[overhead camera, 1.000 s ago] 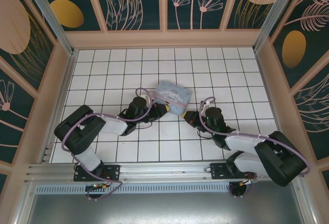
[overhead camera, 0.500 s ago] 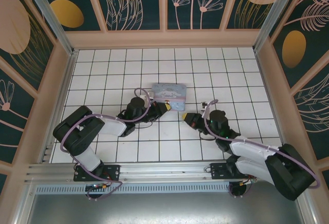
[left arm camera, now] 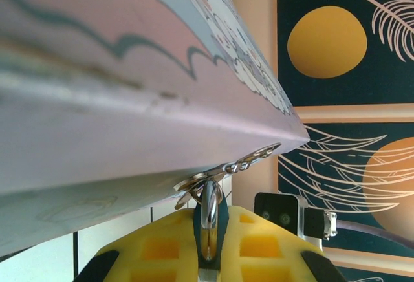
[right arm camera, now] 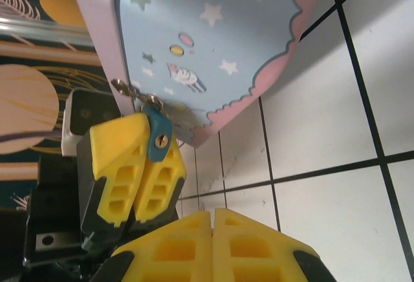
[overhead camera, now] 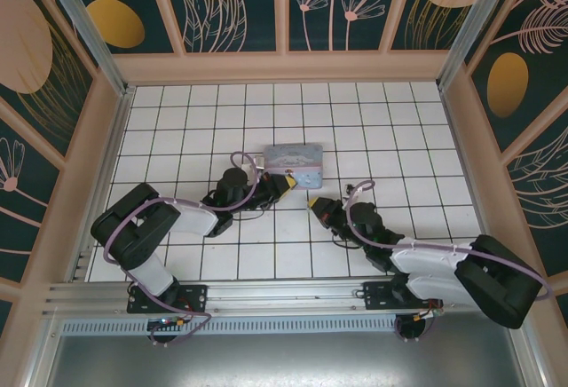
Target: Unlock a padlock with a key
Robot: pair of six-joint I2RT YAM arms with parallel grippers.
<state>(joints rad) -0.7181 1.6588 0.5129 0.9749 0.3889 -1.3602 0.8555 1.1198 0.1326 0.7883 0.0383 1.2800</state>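
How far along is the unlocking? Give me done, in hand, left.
Done: the left gripper clamps the padlock, which hangs from the tin, keyhole towards the right gripper. In hand: the right gripper is shut, short of the lock; no key shows in it. Left: key into keyhole, turn it, free the shackle, which sits through the tin's hasp.

Left wrist cam: the tin point(left arm camera: 116, 101) sits so close it's one blurry slab, cropped top and left. The padlock point(left arm camera: 209, 220) shows just its shackle, body buried between the yellow fingers of the left gripper point(left arm camera: 209, 243). Right wrist cam chops the right gripper point(right arm camera: 212, 230) at the bottom edge, and I can't tell if anything's pinched in it. From above the padlock's too tiny to make out.
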